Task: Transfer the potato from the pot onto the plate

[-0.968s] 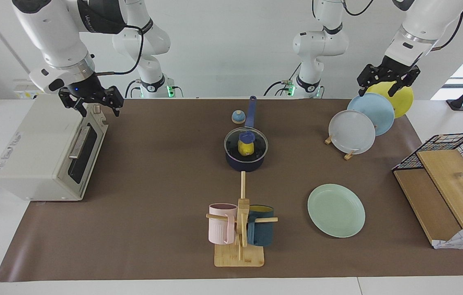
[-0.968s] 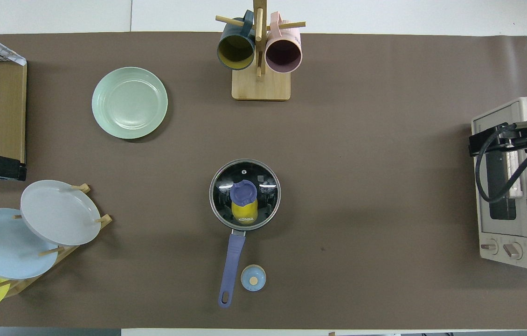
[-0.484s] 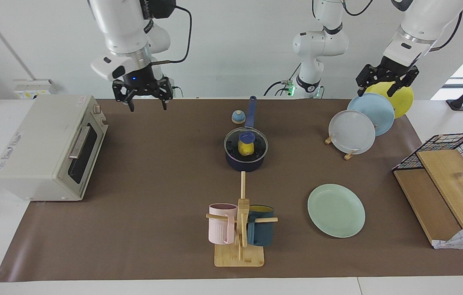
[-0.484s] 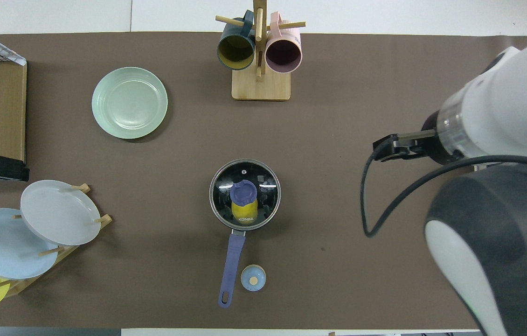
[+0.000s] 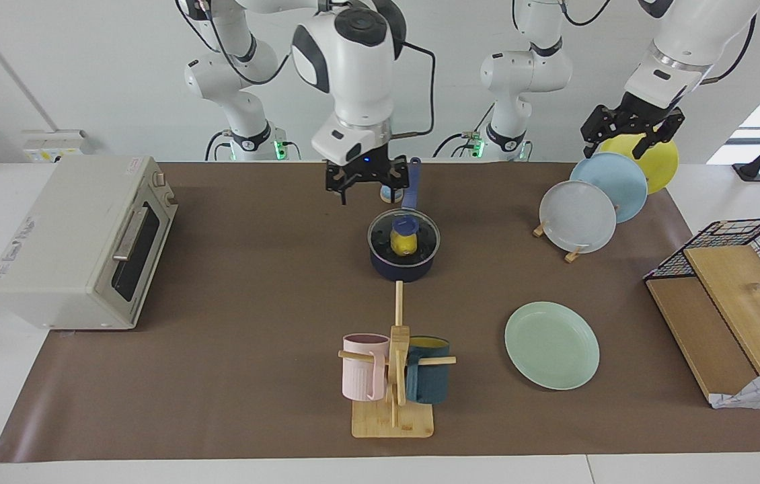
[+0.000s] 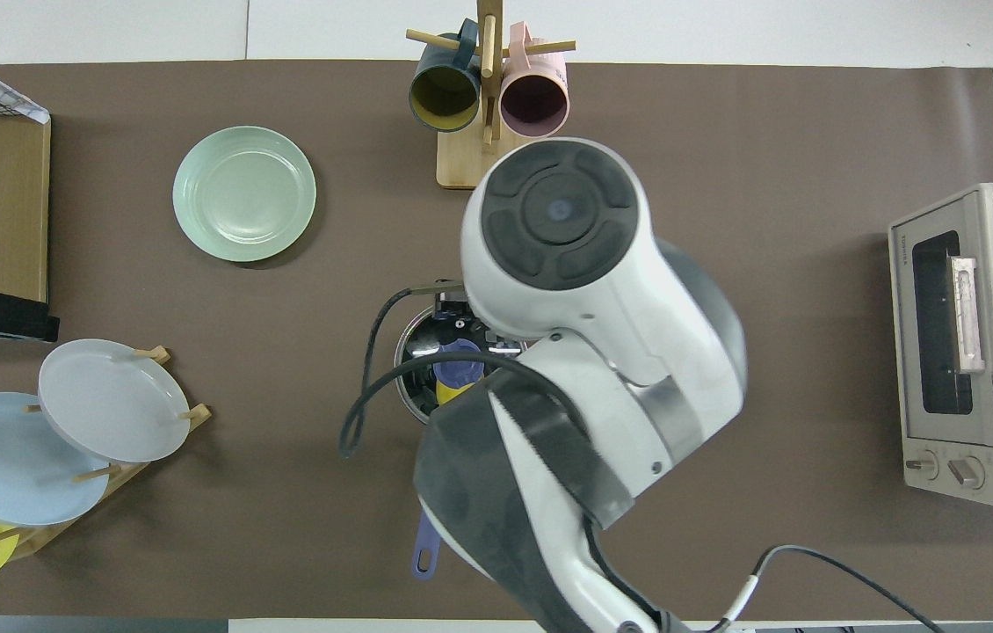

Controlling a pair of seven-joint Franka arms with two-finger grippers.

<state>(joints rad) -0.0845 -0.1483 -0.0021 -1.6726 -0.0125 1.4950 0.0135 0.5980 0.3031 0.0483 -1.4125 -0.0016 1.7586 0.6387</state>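
I had the right gripper (image 5: 366, 186) up in the air over the mug-stand side of the pot, fingers spread wide and holding nothing. The pot (image 5: 403, 259) sat on the brown surface (image 5: 252, 269) just below that gripper and toward my side, glass lid (image 5: 380, 238) on top, blue knob (image 5: 405, 222) in the middle. Through the glass I could see the potato (image 5: 401, 243), bright yellow, inside the pot under the knob. From overhead my right arm covered most of the pot; only a slice of lid and a bit of yellow (image 6: 453, 391) peeked out. A small blue round thing (image 5: 390, 193) sat right beside the handle, partly hidden by the gripper. The mint-green plate (image 5: 551, 344) lay flat, well apart from the right gripper, toward the left arm's end of the surface. My left gripper (image 5: 630, 134) waited up in the air near the plate rack (image 5: 575, 252), open and holding nothing
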